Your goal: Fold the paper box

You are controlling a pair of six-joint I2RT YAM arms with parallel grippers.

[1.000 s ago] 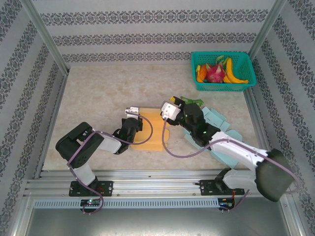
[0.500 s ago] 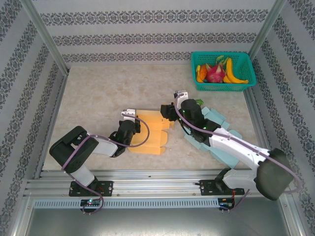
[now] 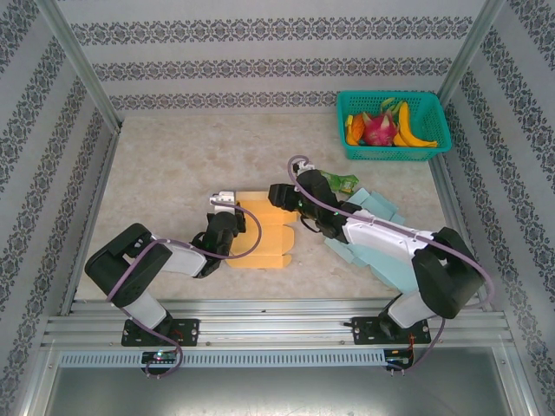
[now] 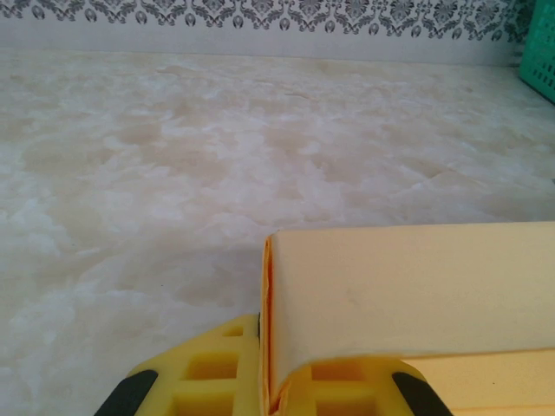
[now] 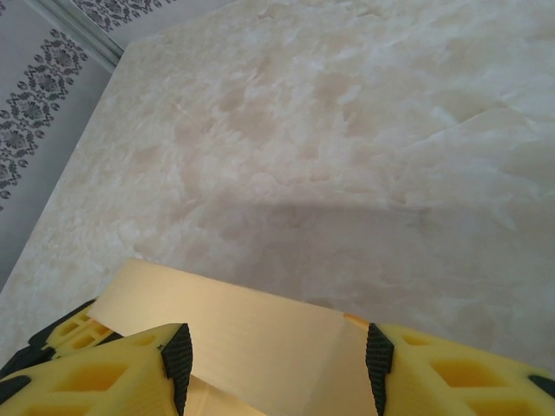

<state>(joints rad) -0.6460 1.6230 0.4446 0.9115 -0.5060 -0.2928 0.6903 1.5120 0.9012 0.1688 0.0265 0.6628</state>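
The paper box point(image 3: 264, 230) is a flat orange-yellow card lying mid-table. My left gripper point(image 3: 234, 232) is at its left edge, shut on a doubled flap. In the left wrist view that flap point(image 4: 408, 295) stands on edge, pinched in my left gripper point(image 4: 269, 397) between the yellow fingers point(image 4: 204, 381). My right gripper point(image 3: 279, 196) hovers at the box's far right corner. In the right wrist view my right gripper point(image 5: 273, 355) is half open, its black pads point(image 5: 179, 351) standing either side of a pale box panel point(image 5: 243, 334).
A green basket point(image 3: 440, 130) of fruit stands at the back right. Light blue flat boxes point(image 3: 390, 247) lie under the right arm, with a small green item point(image 3: 341, 182) beside them. Patterned walls close in three sides. Bare marble table point(image 3: 173, 165) stretches to the left and back.
My right gripper has swung left and dropped low over the box's far right corner. The left gripper and the box have shifted slightly left, and the raised flap still stands on edge.
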